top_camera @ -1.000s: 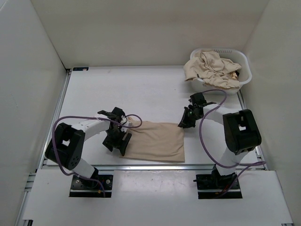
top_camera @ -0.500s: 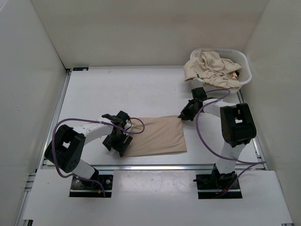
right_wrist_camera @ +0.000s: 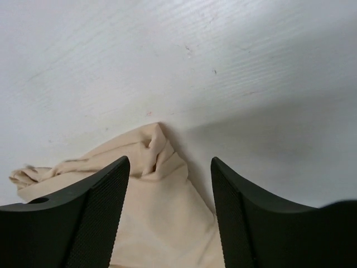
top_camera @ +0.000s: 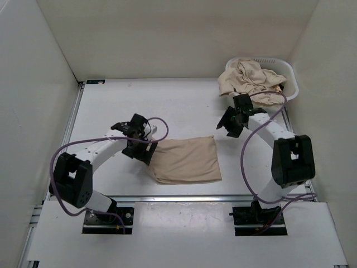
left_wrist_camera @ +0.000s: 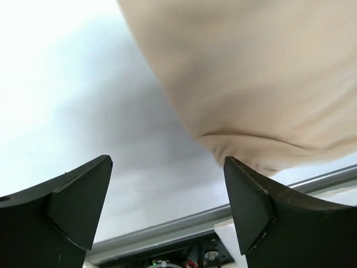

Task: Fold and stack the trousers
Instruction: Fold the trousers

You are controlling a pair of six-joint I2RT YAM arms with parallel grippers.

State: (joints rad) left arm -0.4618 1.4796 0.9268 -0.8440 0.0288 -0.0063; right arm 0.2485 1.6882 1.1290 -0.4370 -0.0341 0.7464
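One pair of beige trousers [top_camera: 187,160] lies folded into a flat rectangle near the table's front edge. My left gripper [top_camera: 140,152] hovers at its left edge. In the left wrist view this gripper [left_wrist_camera: 167,162] is open, nothing between its fingers [left_wrist_camera: 254,204], and the trousers [left_wrist_camera: 256,72] lie just beyond the right finger. My right gripper [top_camera: 227,124] hangs open just past the fold's far right corner. In the right wrist view the gripper [right_wrist_camera: 169,162] stands wide over that bunched corner of the trousers [right_wrist_camera: 159,218], not touching it.
A white laundry basket [top_camera: 291,78] stands at the back right, heaped with more crumpled beige trousers [top_camera: 248,78]. White walls close in the table on three sides. A metal rail [top_camera: 184,197] runs along the front edge, close in front of the fold.
My right gripper has opened, let go of the trousers' far right corner and drawn back toward the basket. The left gripper has shifted a little away from the front edge.
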